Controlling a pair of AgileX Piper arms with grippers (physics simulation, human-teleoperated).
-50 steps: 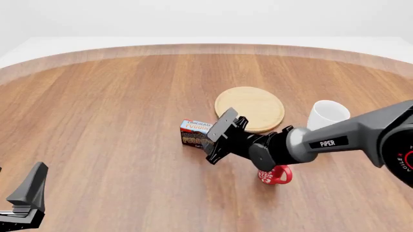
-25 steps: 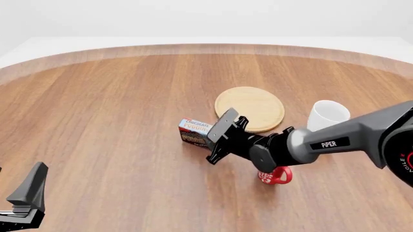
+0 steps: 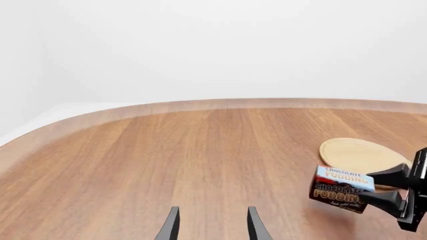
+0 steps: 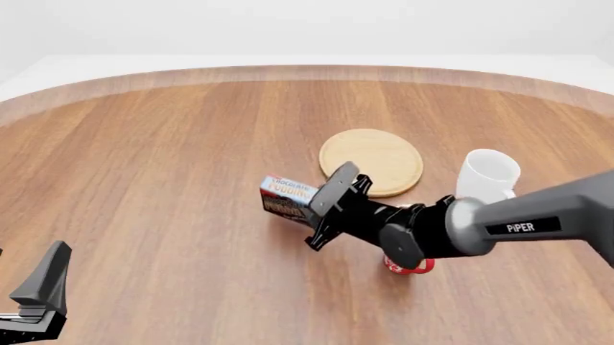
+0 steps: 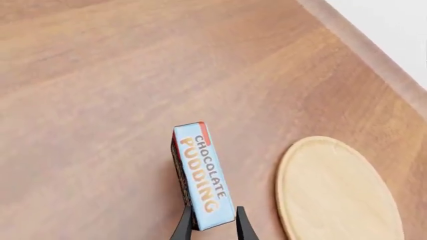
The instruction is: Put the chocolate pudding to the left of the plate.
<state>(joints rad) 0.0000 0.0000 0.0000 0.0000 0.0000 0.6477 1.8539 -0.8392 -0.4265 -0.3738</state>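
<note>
The chocolate pudding [image 4: 286, 198] is a small dark-brown box with a light-blue and red band. It is tilted and held just above the table, left of and slightly nearer than the plate [image 4: 372, 161], a flat round tan disc. My right gripper [image 4: 309, 208] is shut on the box's end, and the right wrist view shows the chocolate pudding [image 5: 200, 180] pinched between both fingers with the plate [image 5: 337, 192] beside it. My left gripper [image 3: 212, 226] is open and holds nothing at the near left. From there the chocolate pudding [image 3: 340, 189] and the plate [image 3: 360, 154] are in sight.
A white mug [image 4: 489, 172] stands right of the plate. A red patterned mug [image 4: 410, 266] sits under my right arm, mostly hidden by it. The round wooden table's far rim [image 4: 307, 72] curves across the back.
The right gripper has carried the pudding box a little to the left and tilted it. The right arm has dropped lower over the red mug. The left arm has not moved.
</note>
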